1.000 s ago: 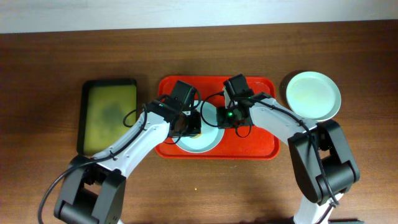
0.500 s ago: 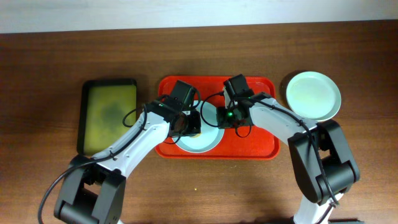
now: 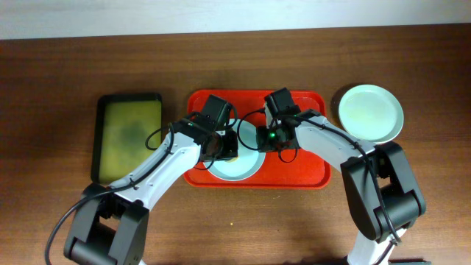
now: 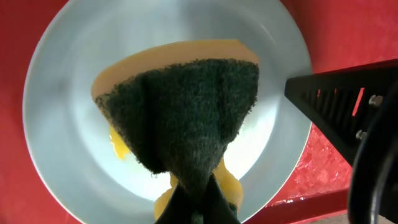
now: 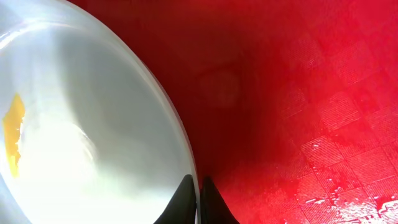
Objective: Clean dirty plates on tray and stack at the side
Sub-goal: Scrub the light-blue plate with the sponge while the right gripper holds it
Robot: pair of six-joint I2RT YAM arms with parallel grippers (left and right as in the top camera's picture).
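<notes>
The blue plate [image 3: 237, 165] lies inside the red tray [image 3: 309, 173], near the middle of the tray and toward its front edge. The left fingers [image 4: 196, 208] are clamped tight on a sponge [image 4: 186, 118]. Its dark green scrubbing face is toward the camera, with yellow foam behind, and it is held over the plate's middle. Whether it touches the plate cannot be told. A yellow smear [image 4: 118, 144] shows on the plate beside the sponge. The right fingers [image 5: 186, 200] stand narrow, pinching the plate's rim on the side nearer the tray's right end. A pale green plate [image 3: 370, 112] sits on the counter [image 3: 412, 44] just off the tray's right end. A black-rimmed tray [image 3: 129, 136] lies off the red tray's left end.
</notes>
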